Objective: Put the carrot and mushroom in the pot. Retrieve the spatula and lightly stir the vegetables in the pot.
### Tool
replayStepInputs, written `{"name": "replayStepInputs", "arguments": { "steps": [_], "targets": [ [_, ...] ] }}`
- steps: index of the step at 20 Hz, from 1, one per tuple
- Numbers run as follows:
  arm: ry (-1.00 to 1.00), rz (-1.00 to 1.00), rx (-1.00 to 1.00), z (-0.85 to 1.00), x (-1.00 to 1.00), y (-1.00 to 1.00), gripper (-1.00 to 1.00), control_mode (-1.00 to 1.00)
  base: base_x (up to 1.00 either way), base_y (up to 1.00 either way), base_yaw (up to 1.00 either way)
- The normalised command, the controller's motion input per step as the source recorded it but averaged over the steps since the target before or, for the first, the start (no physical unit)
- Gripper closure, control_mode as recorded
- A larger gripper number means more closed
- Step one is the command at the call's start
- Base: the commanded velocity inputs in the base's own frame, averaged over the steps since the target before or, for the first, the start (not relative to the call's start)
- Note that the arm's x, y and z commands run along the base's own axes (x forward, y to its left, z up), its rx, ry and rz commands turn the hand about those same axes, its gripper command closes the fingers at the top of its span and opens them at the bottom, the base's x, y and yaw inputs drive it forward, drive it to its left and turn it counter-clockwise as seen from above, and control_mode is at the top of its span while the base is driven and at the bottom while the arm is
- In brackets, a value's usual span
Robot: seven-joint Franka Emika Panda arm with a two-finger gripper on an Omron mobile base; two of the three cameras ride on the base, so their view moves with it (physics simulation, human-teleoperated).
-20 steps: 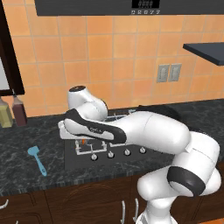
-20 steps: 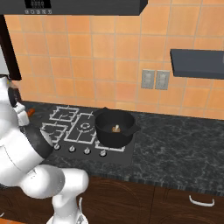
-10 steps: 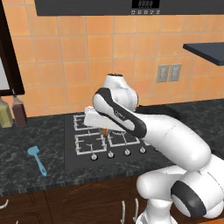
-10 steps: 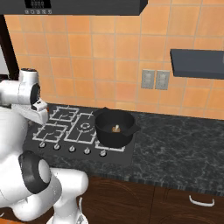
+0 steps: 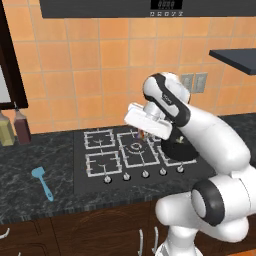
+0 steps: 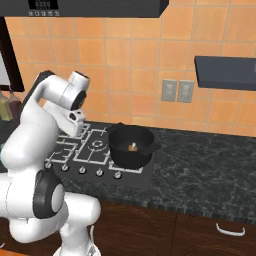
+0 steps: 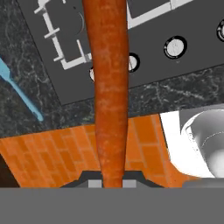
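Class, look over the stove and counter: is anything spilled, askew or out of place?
Nothing stands out. The pot sits upright on the stove, the spatula lies flat on the counter, and the carrot is gripped in the shut jaws.

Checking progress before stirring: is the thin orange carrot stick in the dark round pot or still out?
Out. The gripper is shut on the carrot above the stove; the pot sits apart.

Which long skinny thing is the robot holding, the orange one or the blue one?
The orange one: the carrot is pinched in the hand, up over the stove. The blue spatula lies flat on the dark counter, left of the burners, untouched.
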Motion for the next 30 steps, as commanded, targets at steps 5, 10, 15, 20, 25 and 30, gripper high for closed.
{"name": "replayStepInputs", "arguments": {
  "steps": [5, 10, 15, 20, 25, 30],
  "targets": [
    [0.29, -0.08, 0.18, 0.17, 0.44, -0.87, 1.00, -1.00, 0.00, 0.00, 0.00],
    [0.31, -0.12, 0.23, 0.18, 0.31, -0.91, 1.00, -1.00, 0.00, 0.00, 0.00],
    [0.31, -0.08, 0.27, 0.01, 0.23, -0.66, 1.00, -1.00, 0.00, 0.00, 0.00],
    [0.23, -0.10, 0.30, 0.00, 0.17, -0.09, 1.00, -1.00, 0.00, 0.00, 0.00],
    [-0.01, -0.07, 0.12, 0.34, 0.00, -0.52, 1.00, -1.00, 0.00, 0.00, 0.00],
    [0.03, -0.01, -0.02, 0.04, 0.33, -0.19, 1.00, -1.00, 0.00, 0.00, 0.00]
  ]
}}
